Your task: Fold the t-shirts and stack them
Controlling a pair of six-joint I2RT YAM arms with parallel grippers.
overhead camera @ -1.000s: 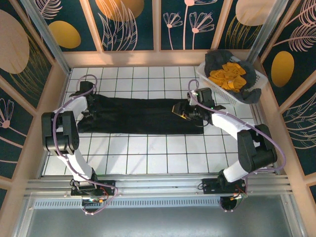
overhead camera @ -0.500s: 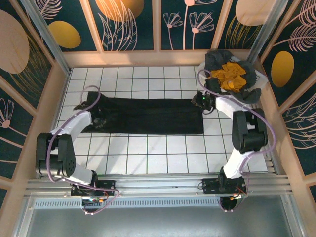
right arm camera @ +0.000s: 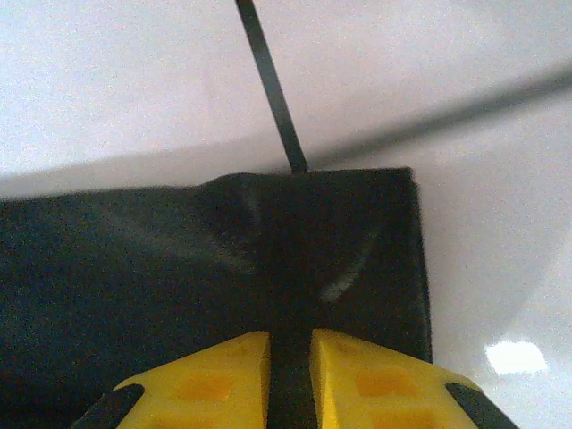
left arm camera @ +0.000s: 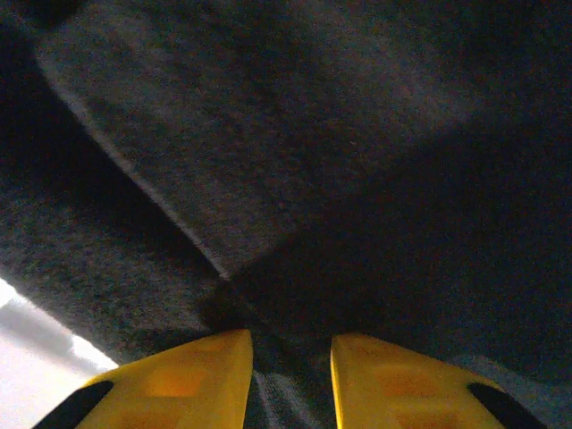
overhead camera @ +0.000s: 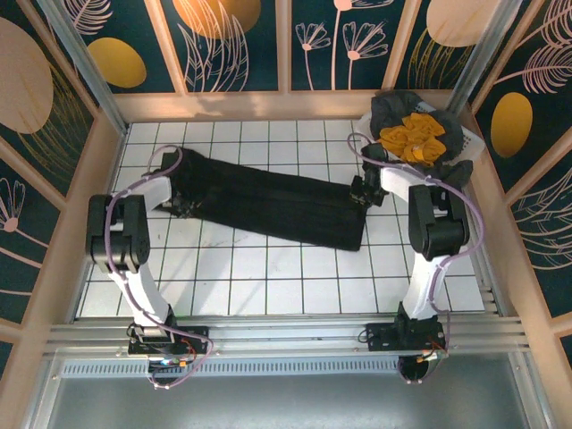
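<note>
Nearest me, the white tiled worktop (overhead camera: 268, 277) lies bare in front of the arm bases. Beyond it a large plain black cloth t-shirt (overhead camera: 268, 201), folded into a long narrow band, lies slantwise across the tiles, its left end further back than its right. The left gripper (left arm camera: 290, 340) is down on the left end. Its yellow jaws stand a little apart with dark cloth in the gap, so it looks to be pinching the fabric. The right gripper (right arm camera: 288, 340) sits at the band's right-hand corner, jaws almost together on a ridge of cloth. I'd say the step in hand is turning the band round before the next fold. Done well, both ends travel together, the cloth just taut and low over the tiles, so the layers don't slide apart. In the far right corner, a white plastic lattice basket (overhead camera: 472, 136) holds a crumpled mustard-yellow t-shirt (overhead camera: 413, 136) and a dark grey t-shirt (overhead camera: 389, 109).
</note>
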